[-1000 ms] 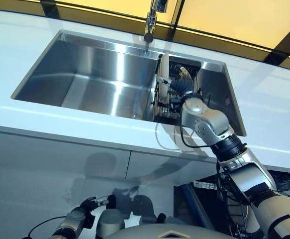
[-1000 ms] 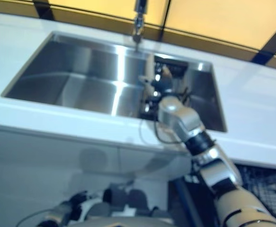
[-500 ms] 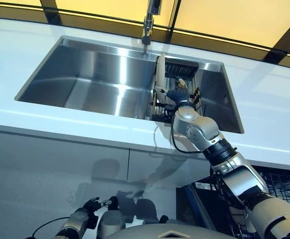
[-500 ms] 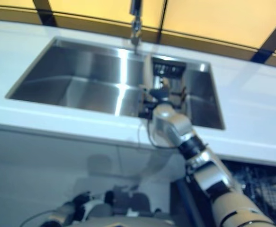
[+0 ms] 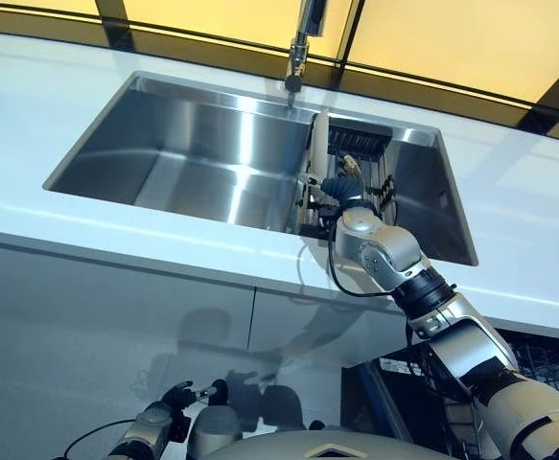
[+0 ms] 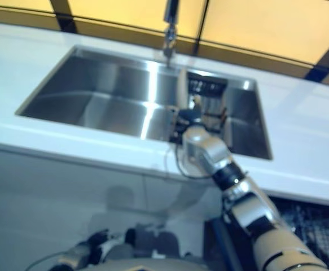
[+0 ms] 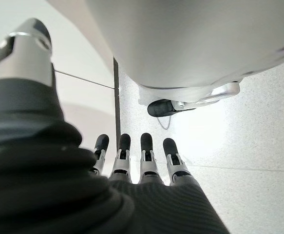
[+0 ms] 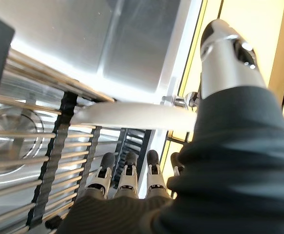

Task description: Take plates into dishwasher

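Observation:
A white plate (image 5: 319, 142) stands on edge in a black wire dish rack (image 5: 367, 158) at the right end of the steel sink (image 5: 193, 144). My right hand (image 5: 342, 188) reaches into the rack beside it. In the right wrist view the plate's rim (image 8: 132, 115) runs between the thumb (image 8: 225, 53) and the straight fingers (image 8: 128, 170), and the hand is open, not closed on it. My left hand (image 5: 169, 402) hangs low below the counter, and its fingers (image 7: 146, 156) are straight over the floor.
A faucet (image 5: 300, 48) stands behind the sink. The white counter (image 5: 87, 240) runs along the front, with cabinet fronts beneath. A dishwasher's wire rack (image 5: 547, 359) shows at the lower right, beside my right arm.
The camera view has shifted slightly. My right hand has drawn in closer to the plate's side and sunk a little into the rack. The left hand stays low.

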You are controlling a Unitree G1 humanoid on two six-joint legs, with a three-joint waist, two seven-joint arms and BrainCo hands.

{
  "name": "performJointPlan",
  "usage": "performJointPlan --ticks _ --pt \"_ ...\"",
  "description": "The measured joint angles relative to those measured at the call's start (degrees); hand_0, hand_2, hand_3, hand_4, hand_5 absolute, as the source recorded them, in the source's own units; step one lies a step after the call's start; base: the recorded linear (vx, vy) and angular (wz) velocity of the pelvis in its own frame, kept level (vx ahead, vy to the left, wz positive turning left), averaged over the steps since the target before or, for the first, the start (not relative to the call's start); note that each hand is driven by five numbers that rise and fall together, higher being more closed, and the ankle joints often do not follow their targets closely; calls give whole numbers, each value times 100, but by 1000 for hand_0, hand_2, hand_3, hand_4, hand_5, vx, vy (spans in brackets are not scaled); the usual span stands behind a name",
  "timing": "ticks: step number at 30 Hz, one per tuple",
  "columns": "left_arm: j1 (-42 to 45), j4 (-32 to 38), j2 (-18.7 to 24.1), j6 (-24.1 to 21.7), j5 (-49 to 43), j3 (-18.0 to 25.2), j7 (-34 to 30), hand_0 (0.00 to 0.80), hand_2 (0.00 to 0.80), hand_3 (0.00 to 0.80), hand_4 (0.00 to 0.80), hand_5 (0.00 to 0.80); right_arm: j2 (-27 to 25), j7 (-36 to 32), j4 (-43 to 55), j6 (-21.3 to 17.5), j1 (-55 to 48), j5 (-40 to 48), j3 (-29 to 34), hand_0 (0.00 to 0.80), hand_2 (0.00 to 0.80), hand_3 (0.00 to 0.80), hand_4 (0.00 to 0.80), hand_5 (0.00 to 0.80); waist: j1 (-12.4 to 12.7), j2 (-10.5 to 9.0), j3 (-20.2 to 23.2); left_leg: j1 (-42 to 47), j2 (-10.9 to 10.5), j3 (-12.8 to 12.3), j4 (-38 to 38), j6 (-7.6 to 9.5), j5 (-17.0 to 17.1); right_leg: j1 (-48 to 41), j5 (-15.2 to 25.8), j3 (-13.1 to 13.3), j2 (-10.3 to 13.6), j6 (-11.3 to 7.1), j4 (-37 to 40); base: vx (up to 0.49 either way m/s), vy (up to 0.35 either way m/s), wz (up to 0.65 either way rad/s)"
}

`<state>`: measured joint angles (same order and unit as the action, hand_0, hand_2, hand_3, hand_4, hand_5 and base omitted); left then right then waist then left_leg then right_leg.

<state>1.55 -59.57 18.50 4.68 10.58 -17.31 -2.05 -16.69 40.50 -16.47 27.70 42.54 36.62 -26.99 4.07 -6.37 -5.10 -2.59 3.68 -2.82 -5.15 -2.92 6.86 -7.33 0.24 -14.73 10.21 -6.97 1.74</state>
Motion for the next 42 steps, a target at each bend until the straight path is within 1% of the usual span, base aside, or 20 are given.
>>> performJointPlan --ticks 3,5,7,9,14,16,19,24,25,26,27,28,29,30,31,36,41,42 --pt "30 -4 0 1 36 -1 3 0 0 0 0 0 -23 -10 -80 18 1 0 1 0 0 0 0 0 6 -1 2 5 17 51 -2 8 6 1 1 -1 0 1 -134 34 3 19" --pt "62 -21 4 2 36 0 17 0 0 0 0 0 -24 -35 -145 22 2 0 3 0 0 0 0 0 16 -1 1 3 17 140 -3 12 8 7 1 -1 3 1 -228 39 -3 20" --pt "81 -29 8 7 36 0 49 0 0 0 0 0 -35 -62 -215 23 6 0 5 0 0 0 0 0 25 -1 1 -1 28 148 -3 13 9 24 1 -1 5 1 -301 39 -3 14" --pt "87 -28 9 9 36 0 61 0 0 0 0 0 -61 -97 -242 26 9 0 4 0 0 0 0 0 164 0 0 -12 33 151 -4 23 16 57 1 -4 6 1 -351 39 5 4" --pt "158 -27 21 9 39 0 105 0 0 0 0 0 -159 -94 -325 69 12 1 8 0 0 0 0 0 299 -34 -23 -38 31 218 -5 25 17 63 2 -23 6 1 -413 53 7 8" --pt "160 -25 38 5 95 -3 124 0 0 0 0 0 -231 -90 -388 77 16 1 46 0 0 0 0 0 307 -67 -35 -109 27 297 -4 26 17 96 2 -46 4 1 -451 48 -5 22" --pt "147 -16 105 1 257 -3 145 0 0 0 0 0 -264 -31 -467 120 45 6 172 0 0 0 0 0 321 -141 -166 -139 41 302 -3 60 42 122 3 -74 3 1 -519 13 -19 22" --pt "50 17 244 2 467 -68 200 0 0 0 0 0 -463 132 -956 134 458 17 280 0 0 0 0 0 356 -183 -388 -370 41 383 3 79 141 322 16 -86 5 -3 -624 -54 -36 15" --pt "23 24 283 3 530 -101 209 0 0 0 0 0 -521 138 -1086 134 594 16 356 113 113 113 113 113 361 -179 -414 -469 38 420 4 53 191 383 16 -91 -3 -3 -605 -109 -22 22" --pt "-18 28 312 3 596 -122 213 0 0 0 0 0 -624 143 -1221 140 746 15 425 254 254 254 254 254 361 -176 -471 -554 12 455 9 62 224 403 18 -118 -1 -5 -554 -106 -22 27" --pt "-52 36 322 1 631 -126 218 0 0 0 0 0 -765 160 -1379 149 903 6 435 480 480 480 480 480 380 -159 -549 -613 -1 467 30 57 260 407 18 -163 0 -5 -511 -105 -24 26" --pt "-63 42 331 1 652 -124 219 0 0 0 0 0 -897 176 -1523 176 1039 1 442 527 527 527 527 527 425 -147 -621 -648 -10 469 28 64 285 409 18 -171 2 -6 -469 -84 -23 15" --pt "-76 69 350 0 654 -124 219 0 0 0 0 0 -1048 165 -1655 183 1135 -1 460 552 552 552 552 552 485 -150 -667 -683 -20 471 29 51 286 417 19 -175 2 -7 -416 -69 -17 6" --pt "-79 102 373 1 654 -125 219 0 0 0 0 0 -1193 133 -1735 188 1209 -26 481 621 621 621 621 621 501 -160 -679 -753 -29 476 29 37 301 448 20 -178 2 -9 -362 -56 -6 5" --pt "-77 112 389 4 652 -126 219 0 0 0 0 0 -1297 92 -1783 194 1262 -85 499 800 800 800 800 800 510 -159 -703 -790 -40 483 30 42 326 454 20 -186 1 -9 -325 -29 5 8" --pt "-91 248 398 7 645 -127 216 0 0 0 0 0 -1562 -426 -1779 195 1275 -249 599 800 800 800 800 800 479 -115 -771 -773 -91 484 29 41 333 387 21 -225 16 -10 -231 6 16 2" --pt "-189 348 399 10 638 -123 198 0 0 0 0 0 -1602 -948 -1742 175 1268 -997 612 800 800 800 800 800 461 -92 -820 -610 -93 432 22 16 309 223 21 -220 24 -10 -156 37 33 -4" --pt "-197 353 397 19 631 -121 192 0 0 0 0 0 -1632 -1061 -1715 173 1244 -1146 620 800 800 800 800 800 412 -87 -823 -568 -79 431 21 13 306 184 21 -219 29 -10 -156 39 19 -1"
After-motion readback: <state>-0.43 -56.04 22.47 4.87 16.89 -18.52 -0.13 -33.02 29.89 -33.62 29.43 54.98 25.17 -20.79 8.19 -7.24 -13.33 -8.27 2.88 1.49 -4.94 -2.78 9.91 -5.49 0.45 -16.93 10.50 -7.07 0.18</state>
